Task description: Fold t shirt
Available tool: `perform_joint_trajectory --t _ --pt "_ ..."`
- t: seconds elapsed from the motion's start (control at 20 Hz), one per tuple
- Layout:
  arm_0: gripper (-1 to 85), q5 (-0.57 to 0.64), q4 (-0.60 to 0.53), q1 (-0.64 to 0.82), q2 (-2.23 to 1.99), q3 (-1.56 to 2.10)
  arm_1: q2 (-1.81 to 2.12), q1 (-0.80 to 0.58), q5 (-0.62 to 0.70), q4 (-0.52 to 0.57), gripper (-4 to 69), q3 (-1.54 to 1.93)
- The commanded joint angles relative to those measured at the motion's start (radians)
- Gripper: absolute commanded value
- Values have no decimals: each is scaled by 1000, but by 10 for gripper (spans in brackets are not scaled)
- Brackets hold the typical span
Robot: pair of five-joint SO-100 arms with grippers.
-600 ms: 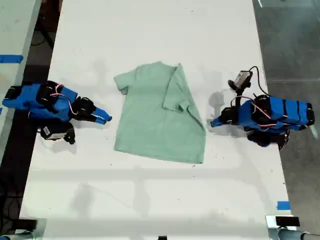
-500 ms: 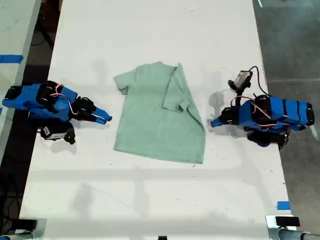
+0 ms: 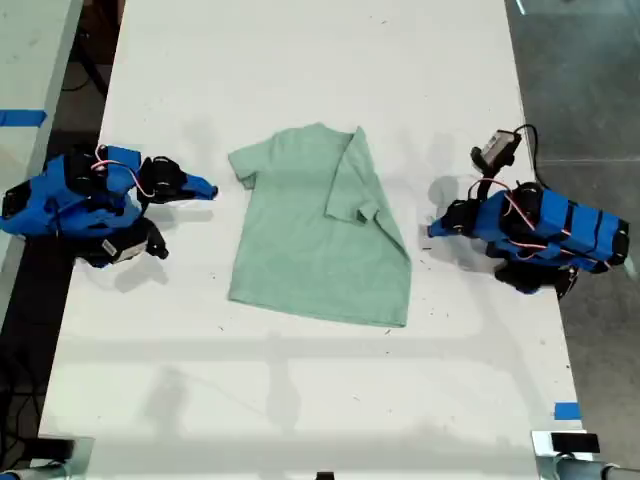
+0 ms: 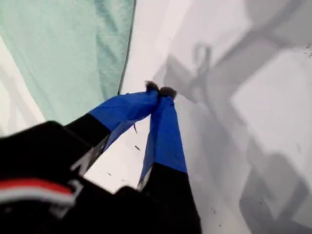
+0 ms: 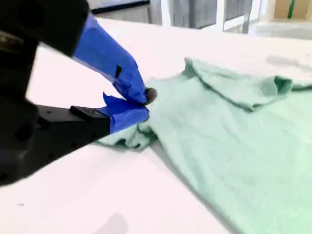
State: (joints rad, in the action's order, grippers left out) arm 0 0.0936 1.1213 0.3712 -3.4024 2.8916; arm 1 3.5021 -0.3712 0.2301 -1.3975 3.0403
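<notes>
While one side of the t shirt is already turned in, most of the folding is left to do. The shirt lies flat in the middle of the white counter. In the exterior view its three o'clock sleeve and that side's edge are laid over the body in a slanted flap. Its nine o'clock sleeve is spread out flat, and the hem at six o'clock is unfolded.

My first tool sits on the counter just off the shirt's three o'clock edge in the exterior view, its tips pressed together on nothing. My second tool hangs near the open sleeve, at about ten o'clock of the shirt and apart from the cloth. Its tips look closed as well, with no fabric between them.

I judge this to be roughly a third done. The nine o'clock side needs bringing in to match, and then the length wants doubling from hem to collar. Neither tool has any cloth in hand.
</notes>
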Motion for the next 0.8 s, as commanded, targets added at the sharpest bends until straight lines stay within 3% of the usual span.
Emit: perform_joint_trajectory --t 0.0,0.15,0.35,0.55,0.75 --pt "0 57 37 38 379 -336 8 -8 15 0 -1 0" --pt "137 261 199 264 799 -681 8 -6 15 0 -2 0" --pt "162 568 178 488 1195 -884 8 -3 12 -2 -2 0" --pt "169 632 55 557 1511 -948 8 -5 12 -2 -2 2" --pt "164 653 9 569 1707 -1019 8 -6 15 0 -2 2"
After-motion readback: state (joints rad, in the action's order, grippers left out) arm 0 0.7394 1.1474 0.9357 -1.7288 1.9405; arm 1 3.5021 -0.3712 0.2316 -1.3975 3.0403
